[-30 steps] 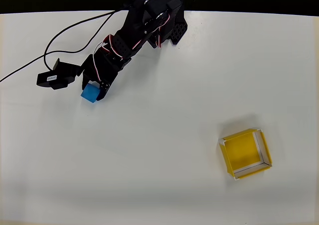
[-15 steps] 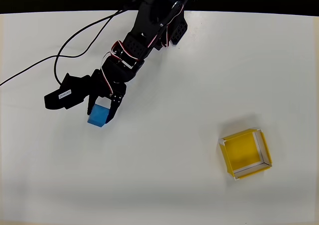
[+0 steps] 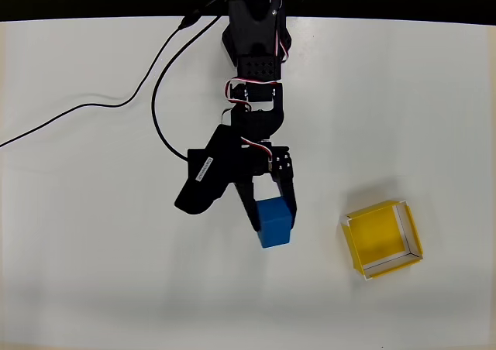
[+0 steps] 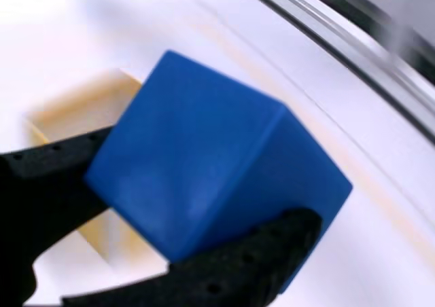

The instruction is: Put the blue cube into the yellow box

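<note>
One second on, we are finding the gripper (image 3: pixel 271 211) clenched on the blue cube (image 3: pixel 275 223), swinging it across the desk (image 3: pixel 93 272) from far left to near the yellow box (image 3: pixel 383 238), not yet over it.

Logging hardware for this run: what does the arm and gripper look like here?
All-black arm built of blocky segments, with red-and-white wire bundles at the joints. A thin black cable trails from it across the white table to the overhead view's left edge. The gripper has two black fingers with small round holes. A white label with dark print sits on a black housing beside it.
</note>
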`<state>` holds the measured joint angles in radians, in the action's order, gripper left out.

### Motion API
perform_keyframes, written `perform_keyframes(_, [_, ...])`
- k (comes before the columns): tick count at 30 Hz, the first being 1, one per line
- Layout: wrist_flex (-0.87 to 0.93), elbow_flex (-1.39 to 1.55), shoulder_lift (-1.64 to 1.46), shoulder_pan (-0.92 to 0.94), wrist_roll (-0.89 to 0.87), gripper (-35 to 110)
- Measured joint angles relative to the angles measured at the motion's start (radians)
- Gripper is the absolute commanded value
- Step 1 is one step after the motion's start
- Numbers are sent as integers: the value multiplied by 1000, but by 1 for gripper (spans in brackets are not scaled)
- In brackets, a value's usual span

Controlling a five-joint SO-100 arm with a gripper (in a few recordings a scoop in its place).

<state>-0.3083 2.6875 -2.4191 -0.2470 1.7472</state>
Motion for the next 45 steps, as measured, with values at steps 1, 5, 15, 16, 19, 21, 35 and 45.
perform_keyframes(1, [-28,2,0,-58,0,20])
perform_keyframes(5, [-118,2,21,-172,0,20])
perform_keyframes(15, [-293,-107,318,-341,-35,21])
perform_keyframes(16, [-299,-137,359,-347,-35,21])
perform_keyframes(19, [-307,-233,485,-362,-49,21])
perform_keyframes(21, [-307,-293,563,-351,-67,21])
perform_keyframes(35, [-210,-552,904,-357,-219,21])
perform_keyframes(45, [-178,-560,1011,-388,-307,22])
